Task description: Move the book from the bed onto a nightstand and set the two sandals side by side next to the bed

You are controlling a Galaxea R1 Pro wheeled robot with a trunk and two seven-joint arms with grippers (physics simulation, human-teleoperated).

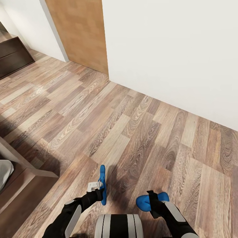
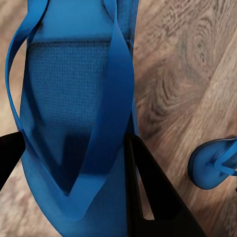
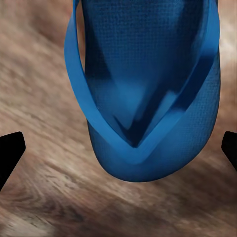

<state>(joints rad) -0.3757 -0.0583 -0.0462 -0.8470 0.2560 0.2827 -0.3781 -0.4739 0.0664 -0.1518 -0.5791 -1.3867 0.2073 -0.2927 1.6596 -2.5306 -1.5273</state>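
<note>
Left jaws: left gripper is closing on the left sandal, holding it on edge so it is standing nearly upright; in the left wrist view one dark finger is pressing against the sole's side, and the other is sitting at the frame's edge.

Right jaws: right gripper is open above the right sandal; in the right wrist view the two fingertips are showing wide apart at the frame's sides with the sandal between them, so the grip is not biting.

Sandals: the left one is hanging above the floor and the right one is lying on it, well apart from each other, near the robot's trunk.

Bed: a corner of the frame and a bit of grey mattress are showing at the near left, just beside the left arm.

Book: not among the things showing here.

Far side: a door and a white wall are standing ahead; a dark cabinet is sitting far left.

Risk, right: the grip is looking loose, so the sandal is likely slipping out if the arm swings fast.

Risk, left: the sandal is being held edge-on, so releasing it as it is means it is toppling unpredictably, possibly strap-down.

Risk, placing: the sandals are pointing different ways, so setting the left one down without turning the wrist is leaving them unaligned or too far from the bed.

Risk, frame: the left arm, lowering near the bed corner, is risking a knock against it.
</note>
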